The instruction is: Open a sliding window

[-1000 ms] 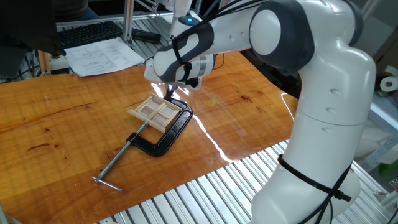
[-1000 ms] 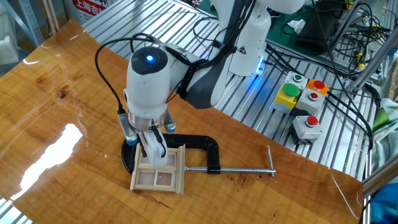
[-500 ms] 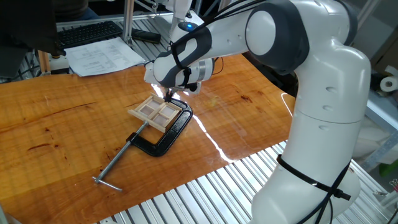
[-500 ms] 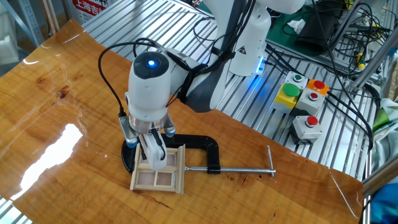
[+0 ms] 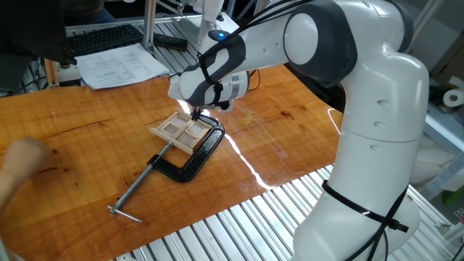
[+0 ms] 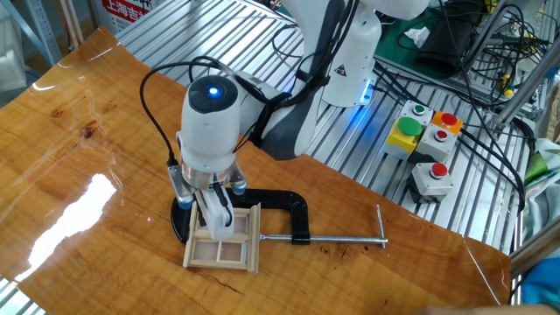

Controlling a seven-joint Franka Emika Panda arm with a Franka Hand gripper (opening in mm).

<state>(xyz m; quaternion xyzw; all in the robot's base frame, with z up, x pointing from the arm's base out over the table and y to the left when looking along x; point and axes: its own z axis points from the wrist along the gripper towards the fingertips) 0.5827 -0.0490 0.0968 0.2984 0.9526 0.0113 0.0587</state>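
The sliding window (image 6: pixel 223 240) is lying flat on the wooden table (image 6: pixel 79 175), near the middle of the table in one fixed view and toward the 6 o'clock side in the other fixed view. It is a small frame of pale wood with several panes, and it is sitting inside the mouth of a black C-clamp (image 6: pixel 278 210) that is also lying on the table. The clamp body is running along the 12 o'clock edge of the window in the other fixed view, and its long silver screw (image 6: pixel 341 238) is pointing toward 3 o'clock, with a crossbar at its end. The gripper (image 6: pixel 213 219) is pointing straight down over the 12 o'clock part of the window, and its fingers (image 6: pixel 220 215) are reaching the wood there. The claw is closed. At 9 o'clock in one fixed view, a blurred pale shape (image 5: pixel 18 163) is showing at the table edge.
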